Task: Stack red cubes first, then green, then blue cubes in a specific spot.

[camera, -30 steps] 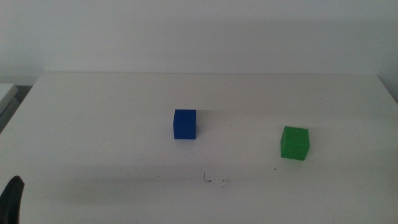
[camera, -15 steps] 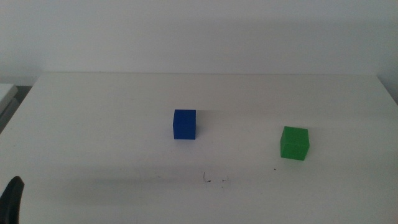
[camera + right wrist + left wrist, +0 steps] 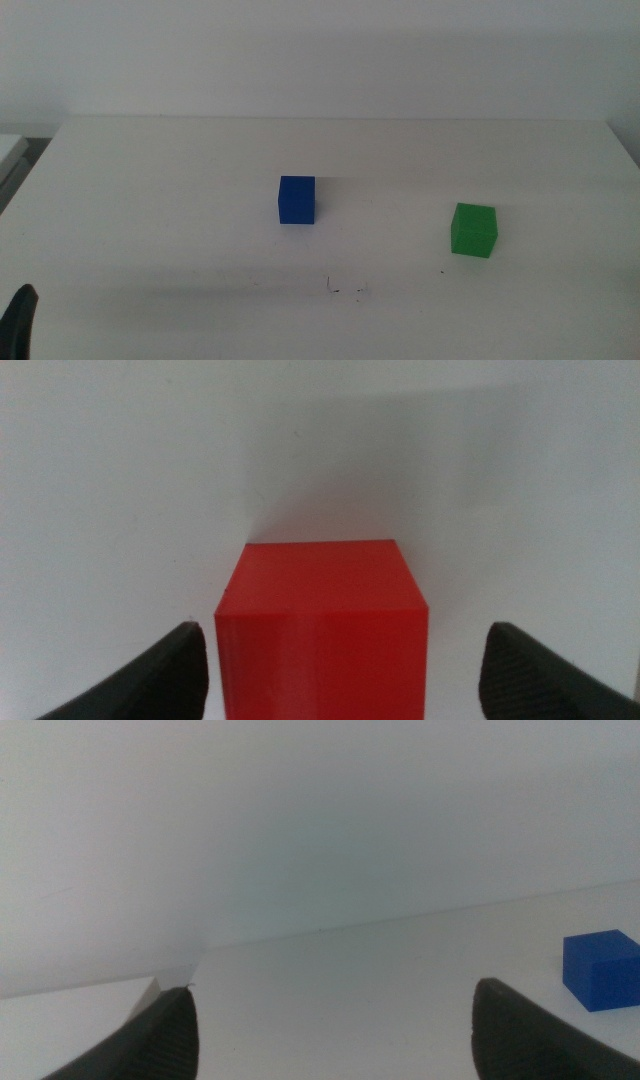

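Middle view: white counter carried the blue cube near the centre and the green cube to its right, a little nearer; the two stood well apart, each flat on the counter.
Marked spot: a few tiny dark specks lay near of the blue cube, between the two cubes in left-right terms; nothing sat on them.
Left gripper: only a dark tip showed at the near left corner of the middle view. In the left wrist view its fingers were spread wide with nothing between them, the blue cube off to one side beyond one finger.
Red cube: not visible in the middle view. In the right wrist view it stood flat on the counter, centred in the gap.
Right gripper: fingers spread wide on either side of the red cube, clear of both its side faces, not gripping it.
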